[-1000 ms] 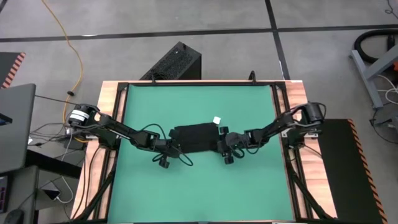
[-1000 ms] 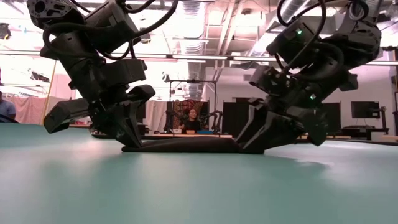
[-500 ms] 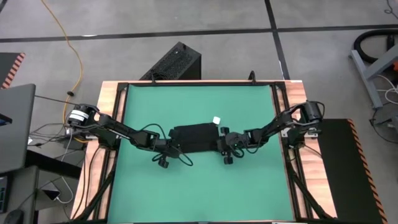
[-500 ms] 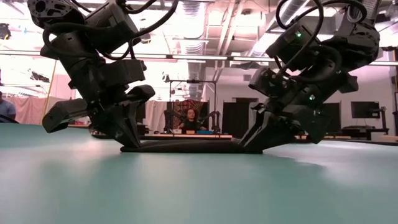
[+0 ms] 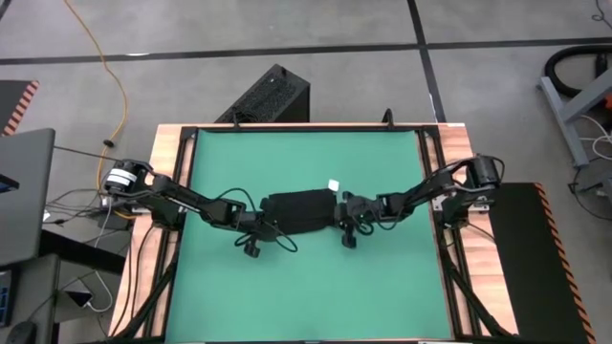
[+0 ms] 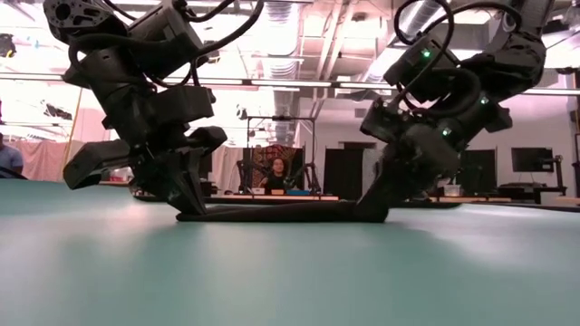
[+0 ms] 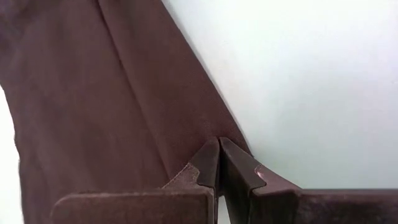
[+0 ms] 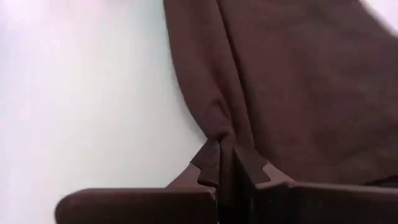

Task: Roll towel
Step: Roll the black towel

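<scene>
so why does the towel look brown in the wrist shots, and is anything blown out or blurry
Left wrist view: the towel reads brown and the mat washes out near white, left hand pinched on its edge. Right wrist view: same cast, right hand pinching too. Low view: ceiling lights glare, foreground mat soft. High view: even light, towel black.

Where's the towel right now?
In the high view the towel lies near the middle of the green mat, pinched between the left gripper and the right gripper.

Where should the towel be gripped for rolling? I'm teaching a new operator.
Grip the towel at its two near corners, one pincer from each short end: it lies flat, so only edges lift. The left pincer and right pincer are shut there.
</scene>
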Motion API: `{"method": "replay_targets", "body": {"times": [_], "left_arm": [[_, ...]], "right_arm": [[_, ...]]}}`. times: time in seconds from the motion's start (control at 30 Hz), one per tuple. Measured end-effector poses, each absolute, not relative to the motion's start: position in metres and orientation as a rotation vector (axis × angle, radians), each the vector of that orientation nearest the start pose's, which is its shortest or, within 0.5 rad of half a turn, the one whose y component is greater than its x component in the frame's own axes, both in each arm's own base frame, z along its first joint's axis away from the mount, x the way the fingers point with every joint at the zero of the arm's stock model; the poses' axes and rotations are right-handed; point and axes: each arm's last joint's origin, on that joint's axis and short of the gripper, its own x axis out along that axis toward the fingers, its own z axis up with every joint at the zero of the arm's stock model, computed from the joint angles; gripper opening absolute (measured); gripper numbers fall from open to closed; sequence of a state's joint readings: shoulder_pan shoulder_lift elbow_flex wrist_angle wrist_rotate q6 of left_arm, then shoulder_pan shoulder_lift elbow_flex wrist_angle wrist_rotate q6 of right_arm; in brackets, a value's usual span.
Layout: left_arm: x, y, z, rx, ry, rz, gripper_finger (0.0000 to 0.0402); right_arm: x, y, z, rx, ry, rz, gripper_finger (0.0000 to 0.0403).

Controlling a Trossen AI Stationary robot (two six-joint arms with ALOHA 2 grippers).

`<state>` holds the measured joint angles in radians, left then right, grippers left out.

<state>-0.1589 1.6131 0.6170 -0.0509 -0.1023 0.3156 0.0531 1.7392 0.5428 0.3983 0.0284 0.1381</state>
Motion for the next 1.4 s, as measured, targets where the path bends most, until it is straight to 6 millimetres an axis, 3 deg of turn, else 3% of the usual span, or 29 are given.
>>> {"method": "replay_targets", "body": {"times": [0.23, 0.53, 0.73, 0.83, 0.93, 1.13, 1.4], "left_arm": [[0.264, -0.035, 0.112, 0.339, 0.985, -0.283, 0.0000], [0.271, -0.033, 0.118, 0.240, 0.943, -0.332, 0.0000], [0.267, -0.041, 0.143, 0.289, 0.936, -0.282, 0.0000], [0.264, -0.046, 0.164, 0.322, 0.865, -0.238, 0.0000], [0.262, -0.052, 0.172, 0.372, 0.822, -0.203, 0.0000], [0.270, -0.066, 0.161, 0.540, 0.779, -0.278, 0.0000], [0.282, -0.068, 0.142, 0.691, 0.776, -0.179, 0.0000]], "right_arm": [[0.269, -0.004, 0.117, 0.402, 0.775, -0.018, 0.0029], [0.264, -0.018, 0.133, 0.699, 0.735, -0.079, 0.0029], [0.264, -0.018, 0.123, 0.770, 0.779, -0.128, 0.0029], [0.265, -0.018, 0.123, 0.798, 0.777, -0.136, 0.0029], [0.265, -0.018, 0.125, 0.826, 0.769, -0.142, 0.0029], [0.265, -0.021, 0.129, 0.903, 0.750, -0.151, 0.0029], [0.266, -0.023, 0.139, 1.017, 0.724, -0.079, 0.0029]]}}
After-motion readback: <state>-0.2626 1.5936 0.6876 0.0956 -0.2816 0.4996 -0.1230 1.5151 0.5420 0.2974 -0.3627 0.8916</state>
